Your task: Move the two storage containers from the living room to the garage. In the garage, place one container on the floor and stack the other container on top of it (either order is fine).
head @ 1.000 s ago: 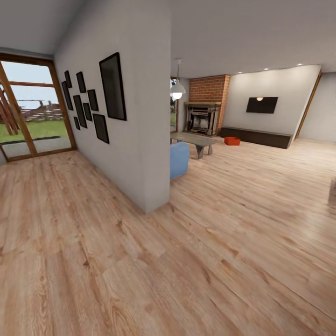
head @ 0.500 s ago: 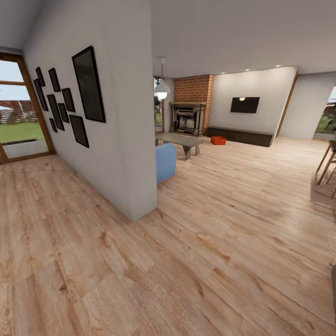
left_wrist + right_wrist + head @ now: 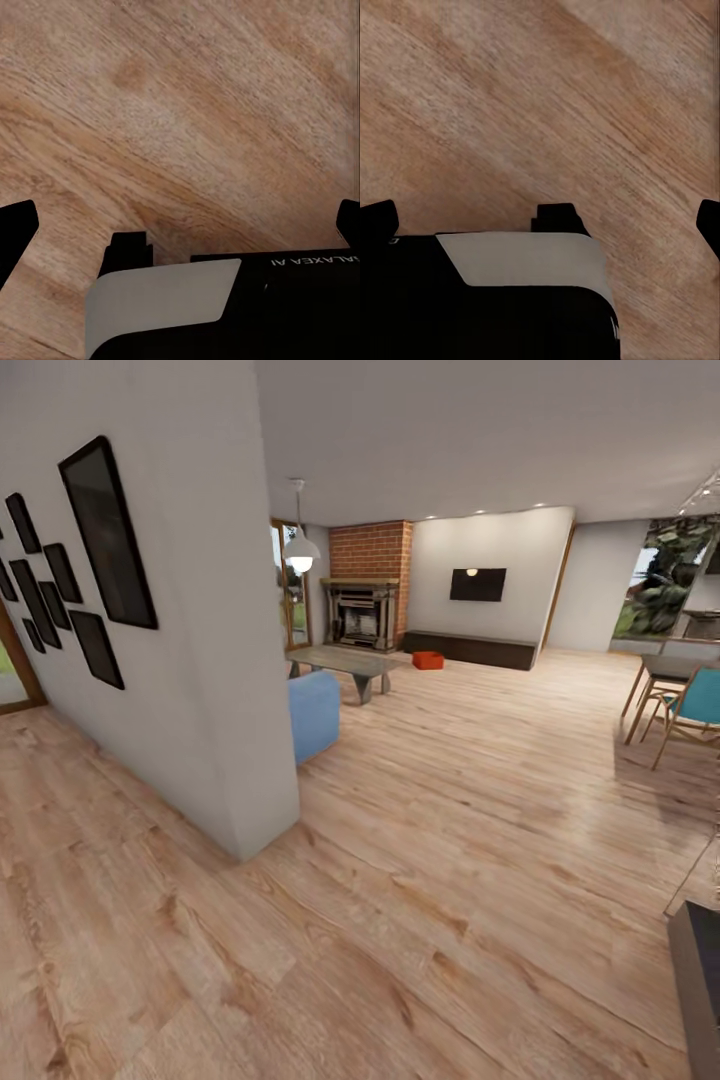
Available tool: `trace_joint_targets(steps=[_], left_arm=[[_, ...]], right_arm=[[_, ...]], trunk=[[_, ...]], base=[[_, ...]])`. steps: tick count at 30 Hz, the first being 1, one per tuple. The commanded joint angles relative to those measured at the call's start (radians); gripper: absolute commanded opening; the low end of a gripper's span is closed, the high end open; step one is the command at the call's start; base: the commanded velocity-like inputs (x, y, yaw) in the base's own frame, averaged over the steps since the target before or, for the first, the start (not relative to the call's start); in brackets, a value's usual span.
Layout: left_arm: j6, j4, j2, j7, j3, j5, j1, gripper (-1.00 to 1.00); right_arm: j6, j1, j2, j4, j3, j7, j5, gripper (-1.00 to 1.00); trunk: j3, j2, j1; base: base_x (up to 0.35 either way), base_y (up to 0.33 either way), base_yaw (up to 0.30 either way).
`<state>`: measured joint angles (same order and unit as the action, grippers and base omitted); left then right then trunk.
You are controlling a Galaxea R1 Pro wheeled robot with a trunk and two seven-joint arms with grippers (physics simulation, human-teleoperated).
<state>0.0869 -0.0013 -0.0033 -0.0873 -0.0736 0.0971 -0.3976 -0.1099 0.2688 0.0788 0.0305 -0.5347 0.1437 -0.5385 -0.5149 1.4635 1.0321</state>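
A broad stretch of light plank floor (image 3: 480,830) runs open from the white wall corner (image 3: 262,800) to the living room, between a blue seat (image 3: 314,713) and a table with a teal chair. One orange-red storage container (image 3: 428,659) sits on the planks just before the low dark cabinet (image 3: 470,648), near the brick fireplace (image 3: 362,612). Both the left gripper (image 3: 180,225) and right gripper (image 3: 544,217) hang with fingers spread wide, empty, over bare boards.

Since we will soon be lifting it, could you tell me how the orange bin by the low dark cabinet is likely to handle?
The orange bin looks low and boxy, so it should probably sit stable rather than roll or tip. It is too distant to judge its walls or contents. On the smooth wood floor it would likely slide if pushed.
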Motion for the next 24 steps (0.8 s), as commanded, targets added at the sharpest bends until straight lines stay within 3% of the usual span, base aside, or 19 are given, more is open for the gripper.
trace_joint_targets(steps=[1, 24], left_arm=[[0.004, 0.0, 0.0, -0.003, -0.008, 0.01, 0.0, 1.0], [0.004, 0.0, 0.0, -0.003, -0.008, 0.01, -0.001, 1.0]], right_arm=[[-0.005, 0.002, 0.001, 0.003, -0.008, 0.0, -0.009, 1.0], [-0.005, 0.002, 0.001, 0.003, -0.008, 0.0, -0.009, 1.0]], trunk=[[-0.001, 0.0, 0.001], [-0.001, 0.0, 0.001]], base=[[0.322, 0.0, -0.248], [0.322, 0.0, -0.248]])
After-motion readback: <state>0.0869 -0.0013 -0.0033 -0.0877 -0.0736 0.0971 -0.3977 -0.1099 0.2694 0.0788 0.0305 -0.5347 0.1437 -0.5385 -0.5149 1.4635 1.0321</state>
